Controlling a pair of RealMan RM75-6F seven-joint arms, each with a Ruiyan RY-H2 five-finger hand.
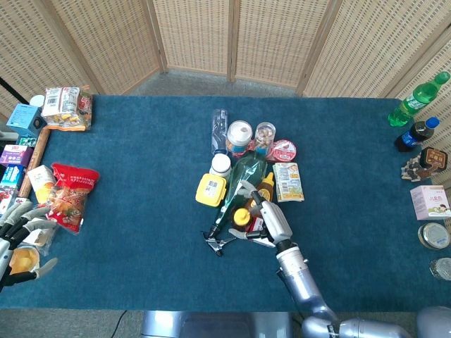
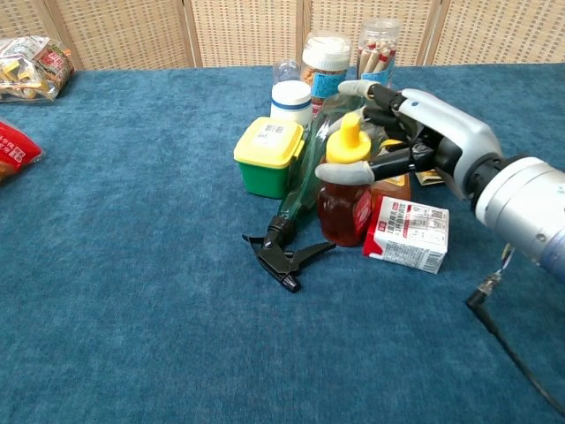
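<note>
A honey bottle (image 2: 344,199) with a yellow cap (image 1: 242,217) stands in the cluster at the table's middle, leaning a little to the left. My right hand (image 2: 415,141) grips it: the thumb (image 2: 349,174) crosses its front below the cap and the fingers curl behind. A red-and-white carton (image 2: 408,234) lies just right of it. To its left lies a green spray bottle (image 2: 305,177) with a black trigger (image 2: 284,252). My left hand (image 1: 17,239) hovers at the table's near left edge, fingers spread and holding nothing, next to a red snack bag (image 1: 70,193).
A yellow-lidded green box (image 2: 269,155), a white-capped bottle (image 2: 290,102) and jars (image 2: 326,62) crowd behind the honey bottle. Snack packets (image 1: 65,107) and boxes line the left edge. Drink bottles (image 1: 416,98) and cartons (image 1: 430,202) stand at the right. A wicker screen closes the back.
</note>
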